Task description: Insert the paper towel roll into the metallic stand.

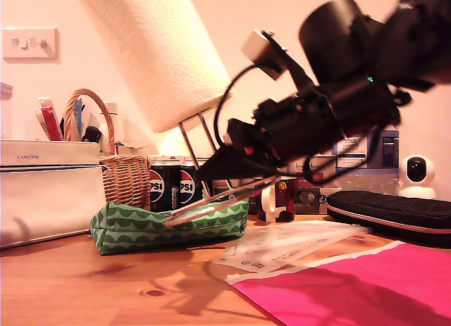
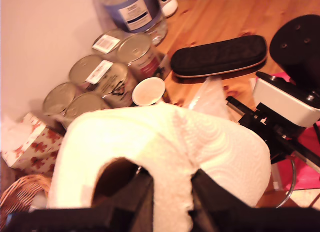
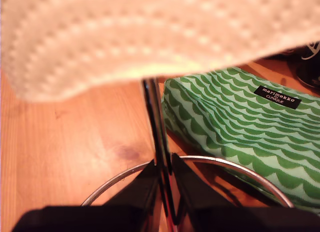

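Over the wooden table (image 1: 84, 284), my first hand (image 2: 172, 192) grips the paper towel roll (image 2: 165, 152); my second hand (image 3: 164, 179) clamps the metallic stand (image 3: 155, 122)

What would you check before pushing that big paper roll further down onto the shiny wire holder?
1. My first gripper grips the paper towel roll at its top end: ok, one finger sits inside the core and one outside.
2. My second gripper holds the metallic stand: ok, shut on the upright loop just above the ring base.
3. Loop entered in the roll's core: ok, its wires run up into the roll's underside in the exterior view.
4. Stand flat on the table: not ok, the ring base is tilted over the green pouch.
5. Roll in line with the loop: cannot tell.
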You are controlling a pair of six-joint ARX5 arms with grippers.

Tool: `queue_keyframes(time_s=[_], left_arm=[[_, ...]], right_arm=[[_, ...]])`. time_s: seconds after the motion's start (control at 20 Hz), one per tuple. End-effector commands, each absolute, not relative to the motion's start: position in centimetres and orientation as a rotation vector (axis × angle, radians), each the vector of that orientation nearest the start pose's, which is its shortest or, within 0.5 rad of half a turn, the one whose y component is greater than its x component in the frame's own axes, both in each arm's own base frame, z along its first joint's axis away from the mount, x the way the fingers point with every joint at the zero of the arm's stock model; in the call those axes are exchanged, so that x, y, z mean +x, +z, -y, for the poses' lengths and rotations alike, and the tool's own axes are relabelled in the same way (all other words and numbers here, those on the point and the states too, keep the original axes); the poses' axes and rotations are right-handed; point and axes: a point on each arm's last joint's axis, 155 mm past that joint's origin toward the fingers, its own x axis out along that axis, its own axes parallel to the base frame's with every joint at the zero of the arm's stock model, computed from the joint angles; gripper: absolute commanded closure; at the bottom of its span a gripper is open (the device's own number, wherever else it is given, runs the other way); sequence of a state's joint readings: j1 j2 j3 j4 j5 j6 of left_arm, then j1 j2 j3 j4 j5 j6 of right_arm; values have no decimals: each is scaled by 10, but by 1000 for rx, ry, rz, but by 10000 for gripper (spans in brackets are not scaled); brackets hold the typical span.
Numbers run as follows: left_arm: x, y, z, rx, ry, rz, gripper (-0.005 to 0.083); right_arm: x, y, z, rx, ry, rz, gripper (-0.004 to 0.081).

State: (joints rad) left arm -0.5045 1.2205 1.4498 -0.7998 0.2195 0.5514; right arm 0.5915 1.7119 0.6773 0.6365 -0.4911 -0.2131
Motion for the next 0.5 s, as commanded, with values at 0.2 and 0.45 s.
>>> queue_keyframes(time_s=[0.2,0.45], left_arm=[[314,323,221,667,-793,-370,795],[313,315,226,694,-789,-392,795]], right_arm=[[308,82,-313,-157,1089,-285,783],[313,72,-321,-89,1078,-275,783]])
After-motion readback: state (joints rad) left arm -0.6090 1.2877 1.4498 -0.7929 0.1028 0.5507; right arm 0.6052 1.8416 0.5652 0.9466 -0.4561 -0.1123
